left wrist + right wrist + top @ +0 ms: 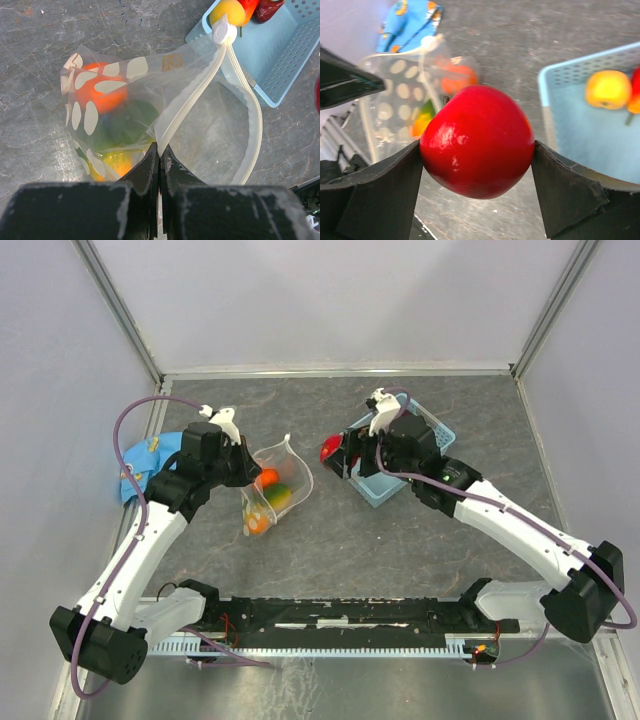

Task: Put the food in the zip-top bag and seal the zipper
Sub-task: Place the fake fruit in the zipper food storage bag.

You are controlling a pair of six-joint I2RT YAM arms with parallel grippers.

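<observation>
Clear white-dotted zip-top bag (pixel 210 135) sits open left of the light-blue basket (pixel 280 50), orange and green toy foods (pixel 100 95) inside, your left gripper (pixel 160 148) jaws pinched tight on its rim, your right gripper (pixel 477 152) clamping a glossy red toy fruit (pixel 475 130) beside the basket.

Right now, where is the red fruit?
Top view: the red fruit is clamped in the right gripper, just left of the blue basket, with the clear bag further left.

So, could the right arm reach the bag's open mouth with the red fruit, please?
Probably yes: the left claw pinches the zip-top bag by its rim, the mouth gapes open, nothing stands between.
</observation>
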